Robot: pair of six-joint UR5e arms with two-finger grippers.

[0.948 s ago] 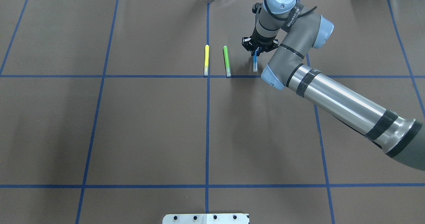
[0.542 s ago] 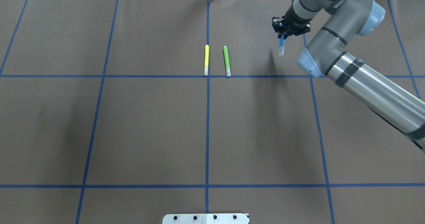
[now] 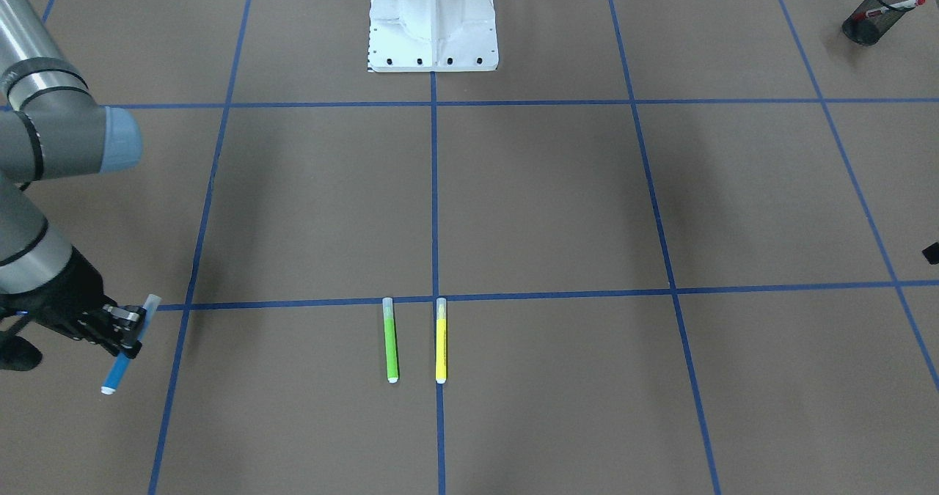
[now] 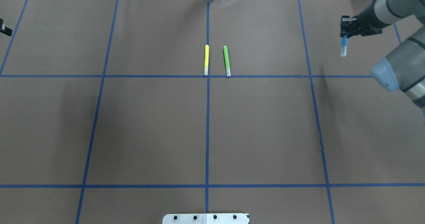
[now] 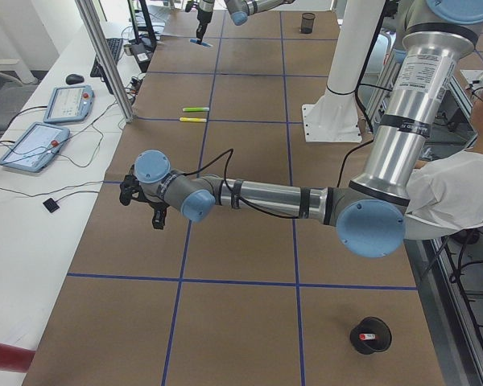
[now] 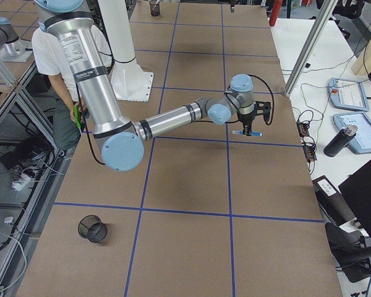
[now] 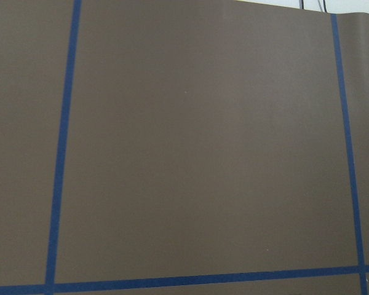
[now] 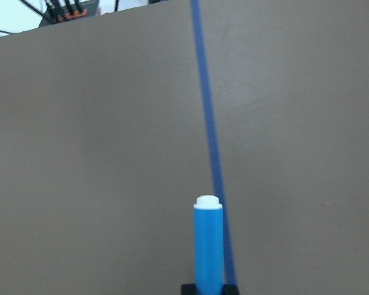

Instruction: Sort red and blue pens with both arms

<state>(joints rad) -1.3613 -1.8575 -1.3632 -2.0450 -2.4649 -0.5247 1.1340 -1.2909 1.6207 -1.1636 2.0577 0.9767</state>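
The slim blue pen [image 4: 343, 48] hangs above the mat in the far right cell, and my right gripper [image 4: 344, 35] is shut on its upper part. The front view shows this blue pen [image 3: 116, 369] tilted in the right gripper [image 3: 126, 325]. In the right wrist view the blue pen [image 8: 208, 246] points away over a blue tape line. The white marker with a red cap [image 3: 896, 5] leans in a black mesh cup [image 3: 869, 20] on my left side. My left gripper [image 5: 145, 205] hovers low over the mat's far left; it is open.
A yellow pen [image 4: 206, 60] and a green pen [image 4: 226, 60] lie side by side at the far centre line. A second mesh cup [image 6: 93, 229] stands on my right side. The white pedestal [image 3: 433, 22] is at the near edge. A person [image 5: 455, 193] sits behind the robot.
My right arm has lifted the blue pen from beside the green pen and carried it right, across a tape line into the far right cell. The yellow and green pens have not moved.
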